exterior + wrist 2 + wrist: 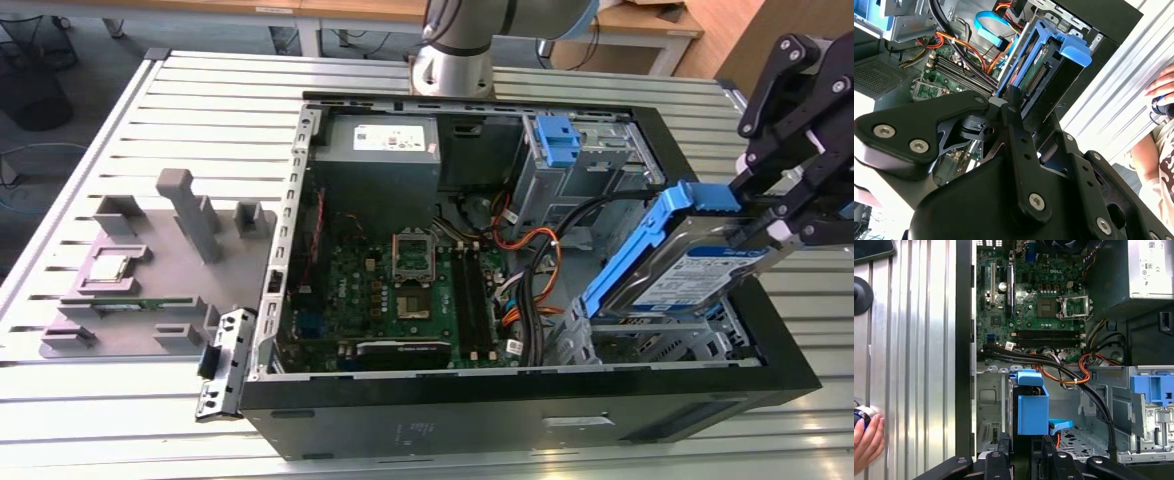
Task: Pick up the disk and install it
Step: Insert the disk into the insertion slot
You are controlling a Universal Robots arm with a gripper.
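The disk (697, 268), a silver drive with a blue-and-white label in a bright blue carrier, hangs tilted over the metal drive cage (667, 345) at the exterior view's right end of the open computer case (534, 410). Its lower end dips toward the cage. My gripper (758, 215) is shut on the disk's upper end. In the second wrist view the black fingers (1013, 107) clamp the carrier (1051, 60) edge-on. The first wrist view looks down along the gripper (1025, 449) onto the blue carrier (1032, 407) above the cage floor (1079, 437).
Orange and black cables (527, 265) run beside the cage, next to the motherboard (400, 290). A bare blue bracket (554, 140) sits in the rear bay. A grey fixture (147, 270) lies at the exterior view's left. A person's hand (866, 437) rests on the slatted table.
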